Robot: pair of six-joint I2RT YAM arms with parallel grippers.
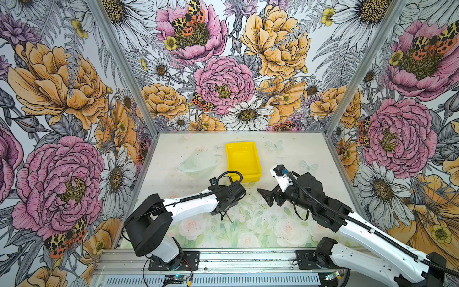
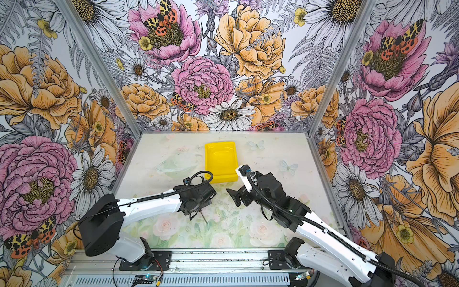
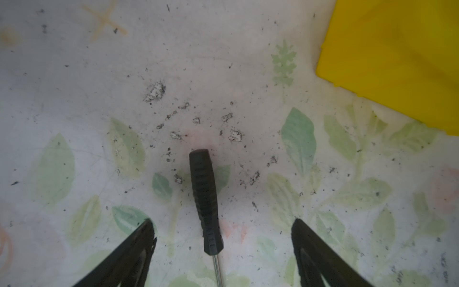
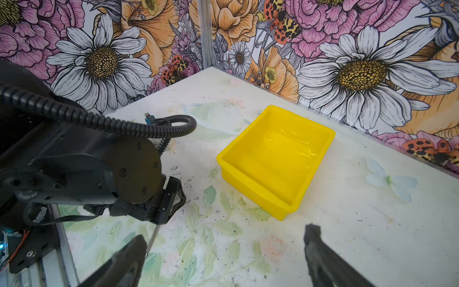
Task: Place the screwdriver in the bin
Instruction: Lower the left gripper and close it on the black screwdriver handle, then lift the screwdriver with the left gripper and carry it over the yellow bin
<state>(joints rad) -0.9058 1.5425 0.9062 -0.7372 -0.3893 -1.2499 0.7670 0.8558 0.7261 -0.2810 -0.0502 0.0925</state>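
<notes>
Holds the left gripper point(image 3: 223, 222) low over the table point(image 3: 74, 74), jaws spread wide and clamped on nothing. Straddles the screwdriver point(image 3: 205, 198) there, its black handle lying flat on the tabletop about midway between the two fingers point(image 3: 139, 242). Leaves a clear gap on either side, with no contact. Points the butt of the handle away from the wrist and runs the thin silver shaft back under the gripper body. Lets only a short length of that shaft point(image 4: 151, 239) show from the right wrist view, poking out beneath the left gripper toward the front edge of the table.

Places the bin point(image 1: 248, 177) farther back on the table, near the screwdriver but not touching it. Shows one yellow corner of it off to the side of the handle in the left wrist view.

Hangs the right gripper point(image 4: 226, 233) above the table, beside the near end of the bin and well clear of the screwdriver. Spreads its jaws apart too, gripping nothing.
</notes>
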